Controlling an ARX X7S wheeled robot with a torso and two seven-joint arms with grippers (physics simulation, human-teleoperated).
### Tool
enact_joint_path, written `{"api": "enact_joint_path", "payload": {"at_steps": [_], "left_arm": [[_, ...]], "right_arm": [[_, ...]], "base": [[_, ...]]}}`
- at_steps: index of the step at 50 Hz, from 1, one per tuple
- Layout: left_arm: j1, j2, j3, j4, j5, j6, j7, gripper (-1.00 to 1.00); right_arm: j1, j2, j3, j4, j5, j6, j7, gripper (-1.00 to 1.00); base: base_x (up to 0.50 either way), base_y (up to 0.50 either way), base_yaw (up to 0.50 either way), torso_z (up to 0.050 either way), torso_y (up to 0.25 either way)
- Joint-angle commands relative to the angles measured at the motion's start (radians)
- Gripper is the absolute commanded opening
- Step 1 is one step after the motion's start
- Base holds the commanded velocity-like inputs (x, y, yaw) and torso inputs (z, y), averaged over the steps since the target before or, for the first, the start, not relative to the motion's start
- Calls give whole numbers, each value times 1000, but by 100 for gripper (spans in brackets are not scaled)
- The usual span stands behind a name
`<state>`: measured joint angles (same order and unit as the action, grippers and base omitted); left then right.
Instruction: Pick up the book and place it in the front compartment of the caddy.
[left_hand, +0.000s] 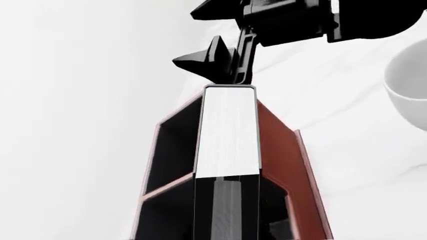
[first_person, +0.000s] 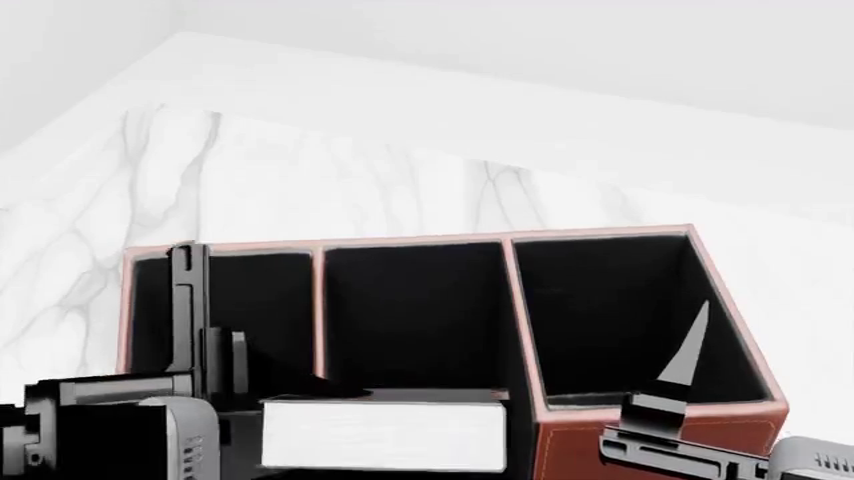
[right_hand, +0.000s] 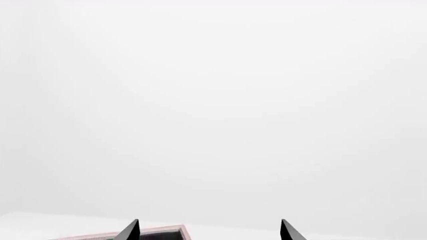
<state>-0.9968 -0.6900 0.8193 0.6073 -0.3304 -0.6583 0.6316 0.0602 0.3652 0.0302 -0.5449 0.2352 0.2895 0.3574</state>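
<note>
While fingers (right_hand: 131, 231) grip, the book (first_person: 384, 434) stands upright.

A white mug (left_hand: 408, 90) sits on the white marble tabletop (first_person: 334, 190).

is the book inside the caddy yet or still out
Still out: the book is held on edge above the caddy, white page edges facing up.

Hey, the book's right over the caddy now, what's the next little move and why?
Probably ease the book into line with the walls and down before letting go. In the left wrist view it runs across the walls of the caddy, above them. The right gripper is open, off to the side.
</note>
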Motion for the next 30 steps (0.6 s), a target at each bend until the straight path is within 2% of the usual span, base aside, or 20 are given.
{"api": "enact_joint_path", "payload": {"at_steps": [1,11,22,30], "left_arm": [[-40,44,-13,-128,108,200,41,-100],[-49,74,14,-258,188,376,39,-100],[-59,140,14,-434,208,473,16,-100],[-80,182,12,-529,176,448,33,-100]], "right_arm": [[-6,-16,20,9,-16,-5,-23,100],[-9,-13,25,13,-12,-9,-20,100],[-11,-8,37,5,-4,-8,-13,100],[-9,-2,74,-1,0,-2,10,100]], "base": [[0,0,0,0,0],[0,0,0,0,1],[0,0,0,0,2],[0,0,0,0,1]]}}
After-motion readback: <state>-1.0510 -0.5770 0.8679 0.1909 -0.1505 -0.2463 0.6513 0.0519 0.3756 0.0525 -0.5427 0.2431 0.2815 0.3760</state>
